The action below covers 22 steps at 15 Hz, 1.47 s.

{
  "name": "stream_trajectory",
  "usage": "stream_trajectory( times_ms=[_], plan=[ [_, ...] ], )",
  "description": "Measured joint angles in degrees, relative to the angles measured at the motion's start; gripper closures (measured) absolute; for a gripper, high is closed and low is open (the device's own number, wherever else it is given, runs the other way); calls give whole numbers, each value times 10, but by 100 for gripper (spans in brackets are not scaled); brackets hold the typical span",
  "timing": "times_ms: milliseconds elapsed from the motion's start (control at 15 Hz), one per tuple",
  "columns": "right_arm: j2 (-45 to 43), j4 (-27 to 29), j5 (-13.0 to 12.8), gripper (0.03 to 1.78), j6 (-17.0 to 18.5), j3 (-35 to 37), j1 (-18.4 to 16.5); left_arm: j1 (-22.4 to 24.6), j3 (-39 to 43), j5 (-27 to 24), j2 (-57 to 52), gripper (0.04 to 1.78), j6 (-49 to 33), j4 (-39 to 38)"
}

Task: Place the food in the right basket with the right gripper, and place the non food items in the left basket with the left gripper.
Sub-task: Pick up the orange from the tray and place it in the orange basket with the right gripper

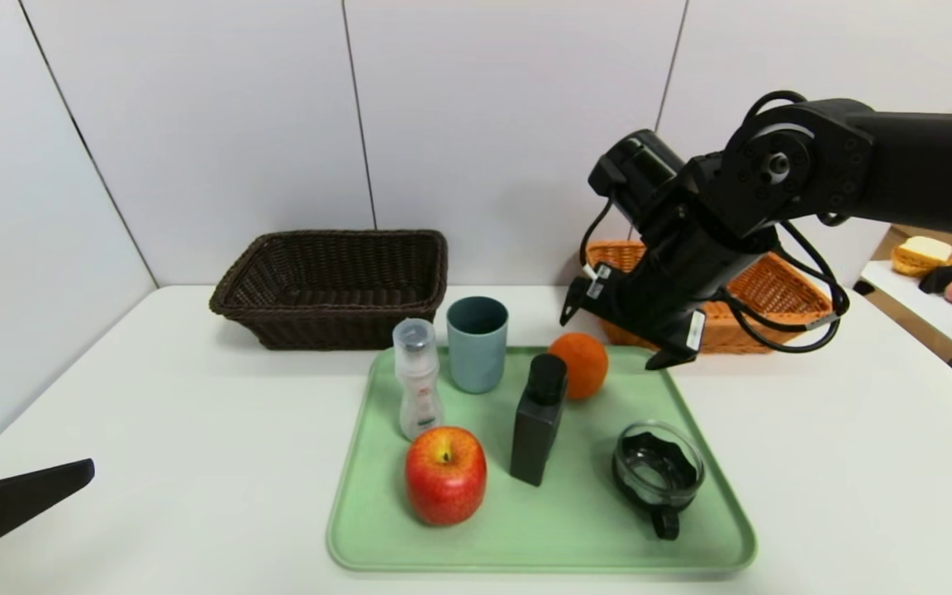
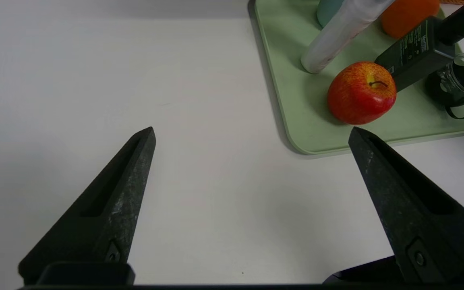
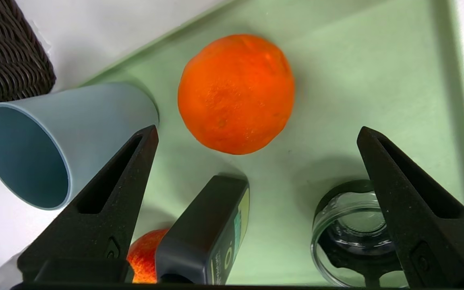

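Left end effector (image 2: 252,135) open over bare table, right end effector (image 3: 256,133) open above round, pebbled orange (image 3: 236,93)

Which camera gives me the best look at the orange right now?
The right wrist view: the orange sits whole and unblocked on the tray. The head view shows it partly behind the black bottle; the left wrist view shows only a cropped edge.
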Motion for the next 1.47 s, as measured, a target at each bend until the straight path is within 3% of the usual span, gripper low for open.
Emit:
stream_trajectory(
  times_ms=[333,1467],
  plan=[
    [16,-21,15,10,16,0,0,0,9,0,-12,13,1,1],
    [83,-51,15,10,16,0,0,0,21,0,-15,13,1,0]
  ],
)
